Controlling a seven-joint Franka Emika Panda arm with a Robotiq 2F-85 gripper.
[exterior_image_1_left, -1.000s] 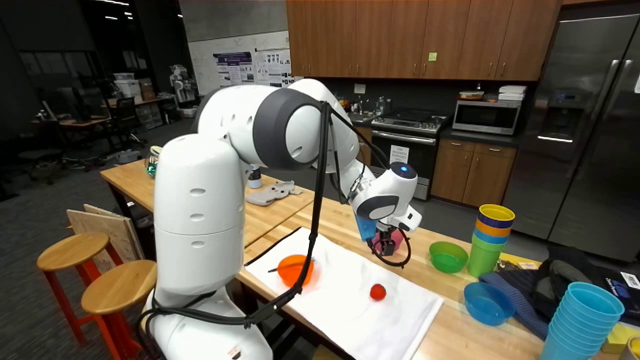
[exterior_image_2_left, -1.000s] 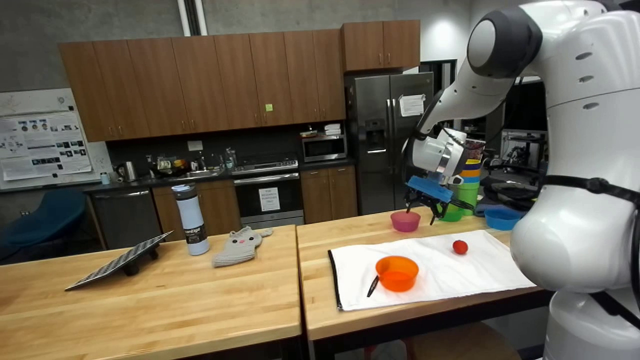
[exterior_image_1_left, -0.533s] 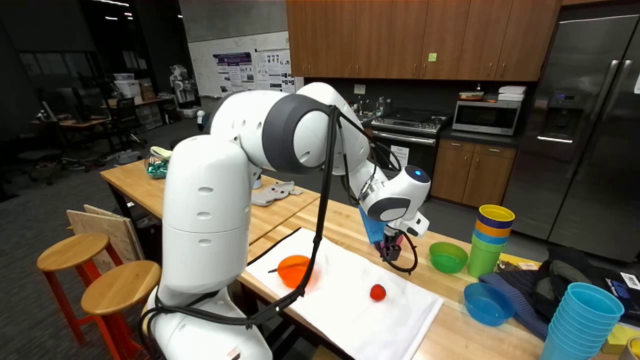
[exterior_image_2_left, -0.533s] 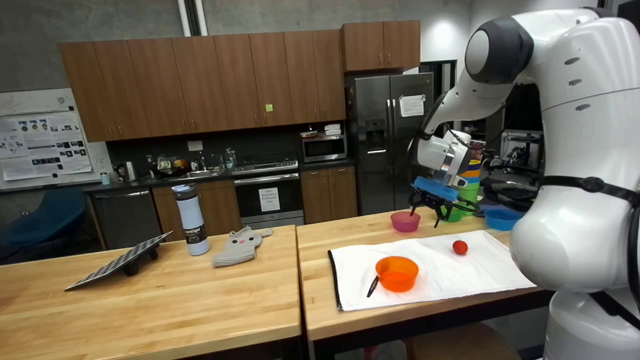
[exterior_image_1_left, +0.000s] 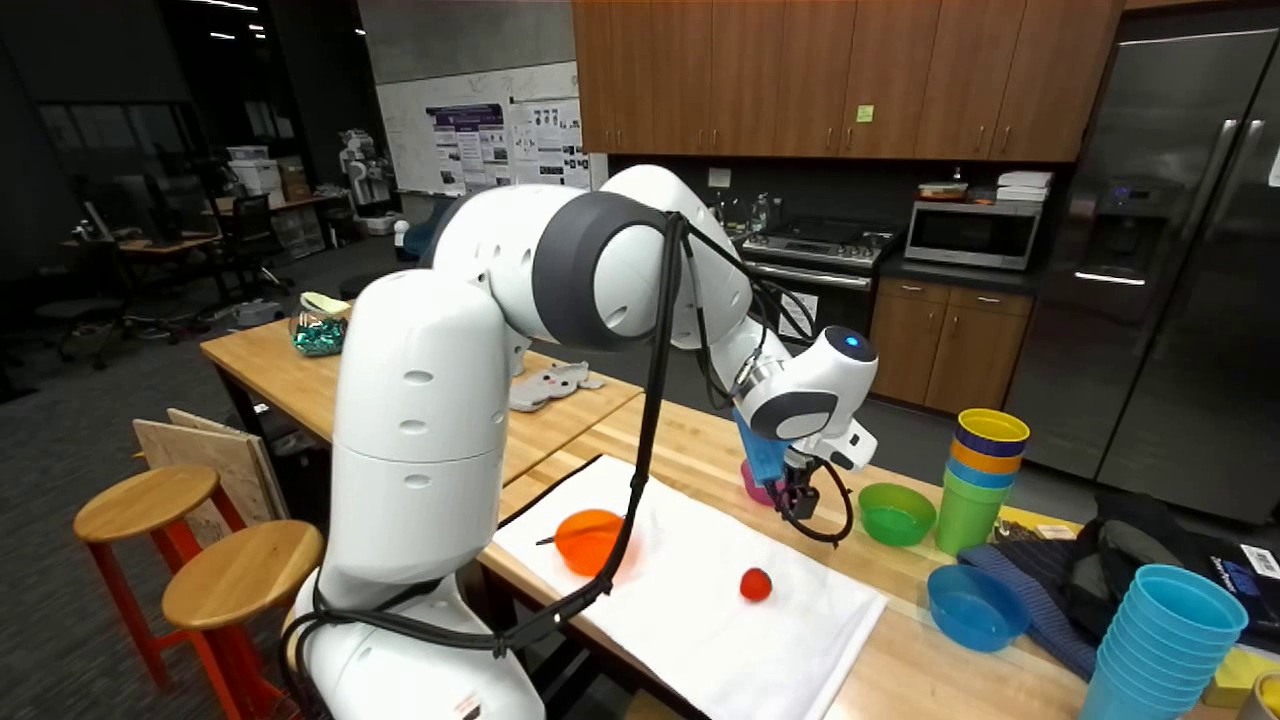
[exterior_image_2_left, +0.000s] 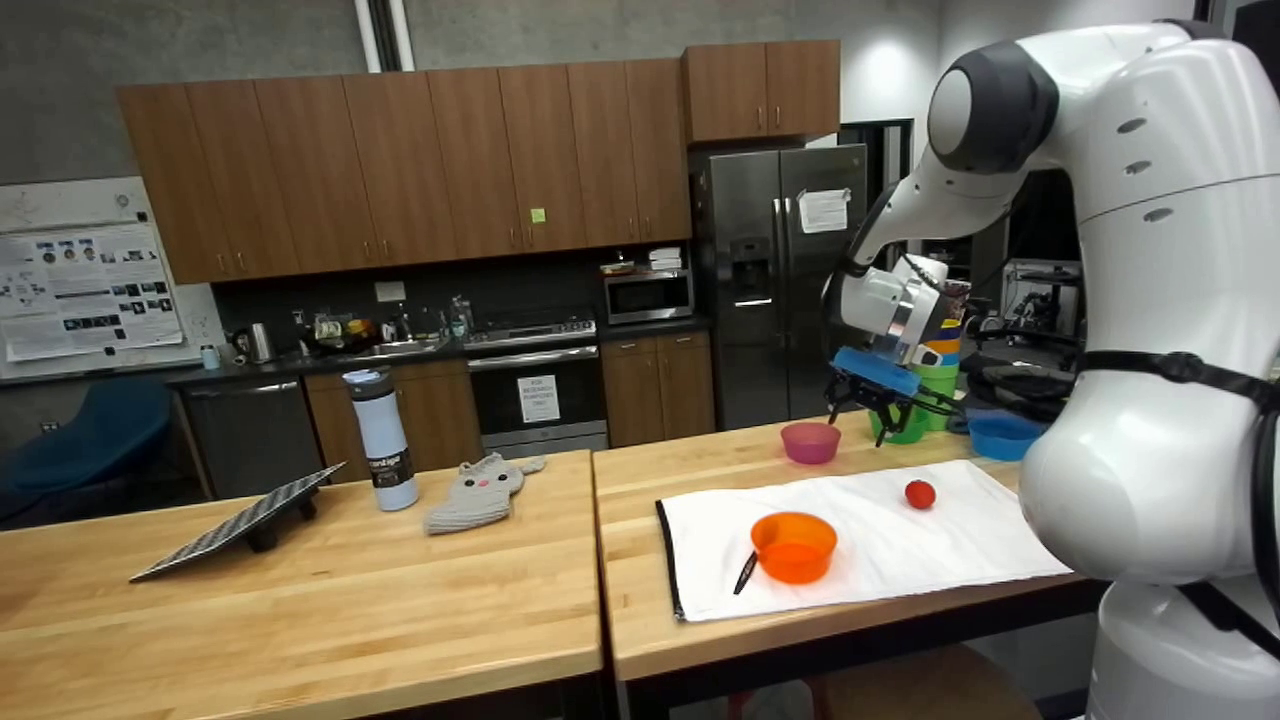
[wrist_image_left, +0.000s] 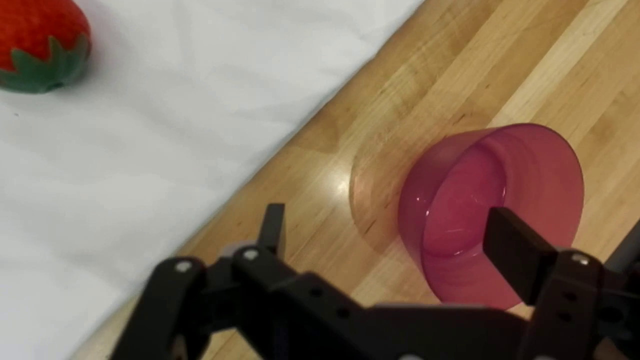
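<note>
Pink bowl (wrist_image_left: 465, 200) stands upright; spread pincer (wrist_image_left: 385, 211) hangs near.

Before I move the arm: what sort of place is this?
Probably a kitchen area in a research lab: a double-door fridge, an oven, and on the oven's front a sign that appears to read "for research purposes only".

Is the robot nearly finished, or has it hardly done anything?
Hardly anything done, it seems: the open gripper is close to the pink bowl. In hand: nothing; its jaws grip no object. Left, probably: any gripping, since the bowl stands unheld on the table and the strawberry lies unheld on the white cloth.
</note>
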